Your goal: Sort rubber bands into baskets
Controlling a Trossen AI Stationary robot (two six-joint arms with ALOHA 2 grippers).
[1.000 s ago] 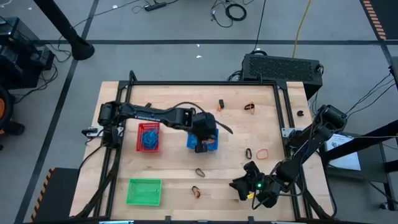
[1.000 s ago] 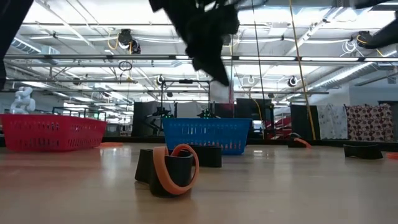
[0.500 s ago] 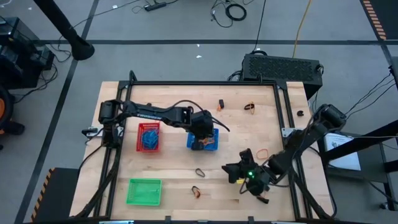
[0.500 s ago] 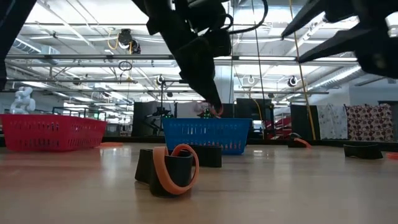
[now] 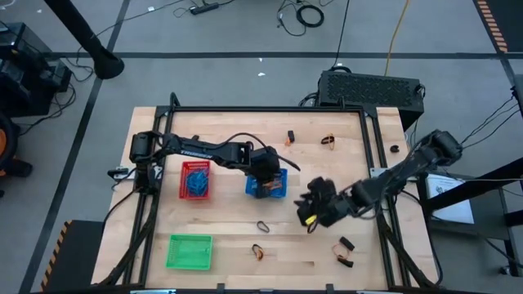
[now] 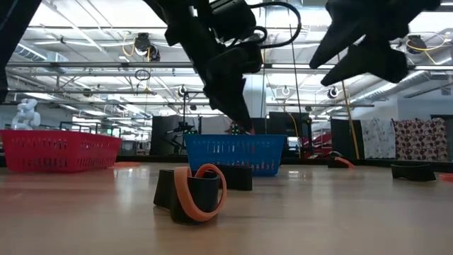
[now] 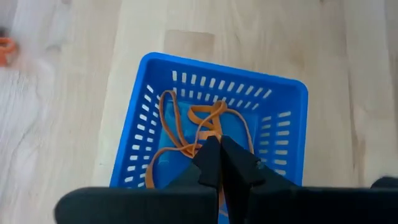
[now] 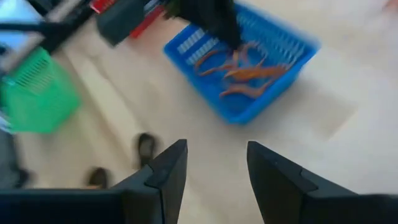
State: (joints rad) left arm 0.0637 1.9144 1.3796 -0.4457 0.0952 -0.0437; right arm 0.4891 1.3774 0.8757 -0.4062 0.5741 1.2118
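Note:
The blue basket (image 5: 276, 186) stands mid-table with several orange rubber bands (image 7: 180, 124) in it. My left gripper (image 7: 218, 148) reaches down into it, shut, its tips (image 6: 244, 127) among those bands. The red basket (image 5: 194, 180) holds blue bands, and the green basket (image 5: 189, 251) stands near the front left. My right gripper (image 8: 217, 165) hovers open to the right of the blue basket (image 8: 249, 68), nothing between its fingers. Loose bands lie on the table, among them a black one (image 5: 263, 226) and an orange-and-black one (image 5: 258, 252). My left gripper comes from above, slanting down into the blue basket, its shut fingertips meeting an orange rubber band (image 7: 213, 132) at one stretch of its loop. The rest of that band lies slack on the basket floor with the others. The fingers hide the exact place of contact.
More loose bands lie near the far edge (image 5: 327, 141) (image 5: 290, 137) and near the front right (image 5: 345, 245). A black-and-orange band pair (image 6: 192, 193) lies close to the low camera. A black frame rail (image 5: 376, 163) runs along the table's right side.
My left gripper has sunk into the blue basket and stayed shut. My right gripper has swung from the front right corner toward the far edge and the blue basket, rolling as it went, and stayed open. The bands it stood over at the front right now show.

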